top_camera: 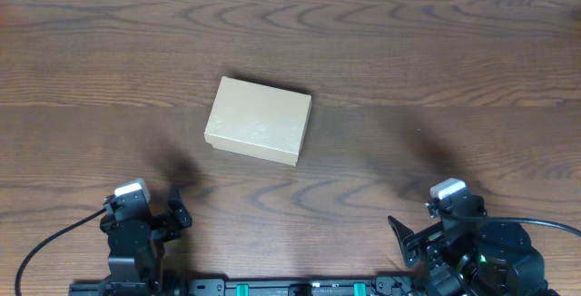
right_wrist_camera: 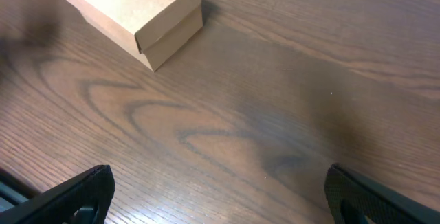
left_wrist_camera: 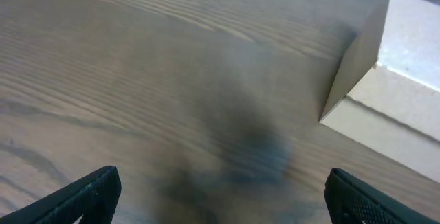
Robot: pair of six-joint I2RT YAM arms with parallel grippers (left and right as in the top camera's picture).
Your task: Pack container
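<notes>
The container [top_camera: 259, 120] is a small tan cardboard box with its flap lid shut, lying on the wooden table a little left of centre. It shows at the right edge of the left wrist view [left_wrist_camera: 392, 80] and at the upper left of the right wrist view [right_wrist_camera: 134, 11]. My left gripper [top_camera: 145, 219] is open and empty near the front left edge, its fingers wide apart [left_wrist_camera: 220, 196]. My right gripper [top_camera: 436, 232] is open and empty near the front right edge [right_wrist_camera: 220, 193]. Both are well short of the box. No tape rolls are in view.
The dark wooden table [top_camera: 408, 60] spreads around the box. A black cable [top_camera: 54, 241] runs from the left gripper at the front edge. A pale strip lies along the table's far edge.
</notes>
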